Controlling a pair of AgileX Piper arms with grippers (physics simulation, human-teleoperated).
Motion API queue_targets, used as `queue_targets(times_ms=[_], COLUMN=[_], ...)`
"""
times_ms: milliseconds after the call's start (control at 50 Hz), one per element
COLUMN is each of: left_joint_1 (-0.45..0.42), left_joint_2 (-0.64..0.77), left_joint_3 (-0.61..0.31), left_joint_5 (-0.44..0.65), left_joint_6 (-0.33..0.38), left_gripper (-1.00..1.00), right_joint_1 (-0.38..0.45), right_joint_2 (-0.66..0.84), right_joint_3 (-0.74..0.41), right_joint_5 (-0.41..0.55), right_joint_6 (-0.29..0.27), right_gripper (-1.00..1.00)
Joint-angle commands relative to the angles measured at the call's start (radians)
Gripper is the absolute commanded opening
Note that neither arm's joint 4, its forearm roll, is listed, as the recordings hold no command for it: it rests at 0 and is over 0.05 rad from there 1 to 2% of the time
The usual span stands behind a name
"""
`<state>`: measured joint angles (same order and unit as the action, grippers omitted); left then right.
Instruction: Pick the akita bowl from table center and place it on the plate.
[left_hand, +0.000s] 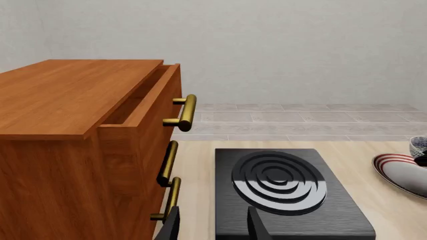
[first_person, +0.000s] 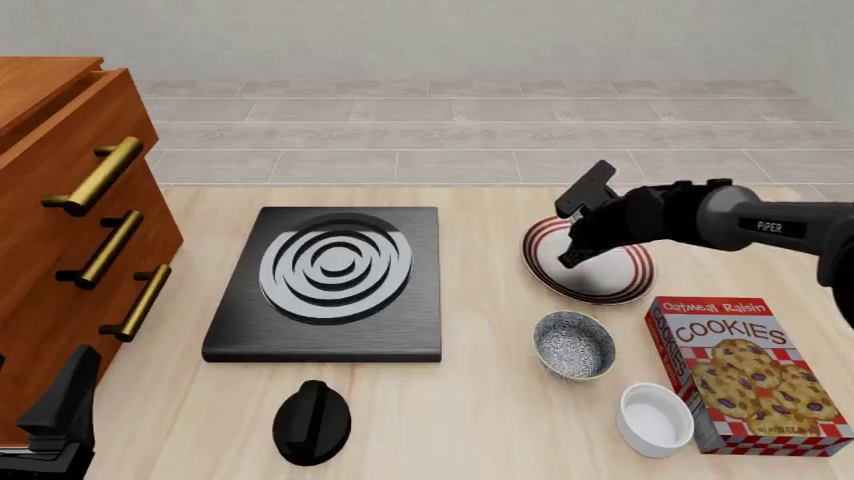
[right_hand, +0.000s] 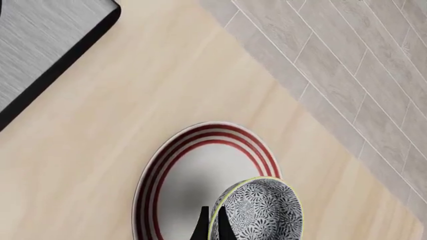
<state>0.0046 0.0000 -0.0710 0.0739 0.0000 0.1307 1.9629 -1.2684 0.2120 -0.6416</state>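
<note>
The akita bowl (right_hand: 260, 212), grey-white with a dark speckled pattern, is held by its rim in my right gripper (right_hand: 212, 227), which is shut on it. It hangs tilted over the plate (right_hand: 193, 175), white with red rim stripes; I cannot tell whether they touch. From the front, the right gripper (first_person: 577, 250) is over the plate (first_person: 607, 285) and the arm hides the bowl. The left wrist view catches the bowl's edge (left_hand: 419, 147) above the plate (left_hand: 400, 172). My left gripper (left_hand: 213, 227) is open and empty at the near left (first_person: 60, 410).
A second speckled bowl (first_person: 574, 345) stands in front of the plate, with a plain white bowl (first_person: 655, 418) and a cookies box (first_person: 747, 375) nearer. A black stove burner (first_person: 334, 280), a black knob (first_person: 311, 422) and a wooden cabinet (first_person: 67, 200) with its top drawer ajar are on the left.
</note>
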Motion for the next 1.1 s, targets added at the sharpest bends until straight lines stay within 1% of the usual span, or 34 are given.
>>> queue_targets(times_ms=[20,220,580,620,840,1100], left_joint_1=[0.000,0.000,0.000,0.000,0.000,0.000], left_joint_2=[0.000,0.000,0.000,0.000,0.000,0.000], left_joint_3=[0.000,0.000,0.000,0.000,0.000,0.000], left_joint_5=[0.000,0.000,0.000,0.000,0.000,0.000], left_joint_6=[0.000,0.000,0.000,0.000,0.000,0.000], left_gripper=[1.00,1.00,1.00,1.00,1.00,1.00], right_joint_1=[0.002,0.014,0.008,0.009,0.013,0.020], right_joint_2=[0.008,0.012,0.044,0.046,0.059,0.060], right_joint_3=[-0.015,-0.026,-0.054,-0.061,-0.073,-0.073], right_joint_5=[-0.003,0.001,-0.003,0.001,-0.002,-0.005], right_joint_6=[0.012,0.022,0.033,0.043,0.050,0.072], right_gripper=[-1.00,-1.00,-1.00,-1.00,-1.00,-1.00])
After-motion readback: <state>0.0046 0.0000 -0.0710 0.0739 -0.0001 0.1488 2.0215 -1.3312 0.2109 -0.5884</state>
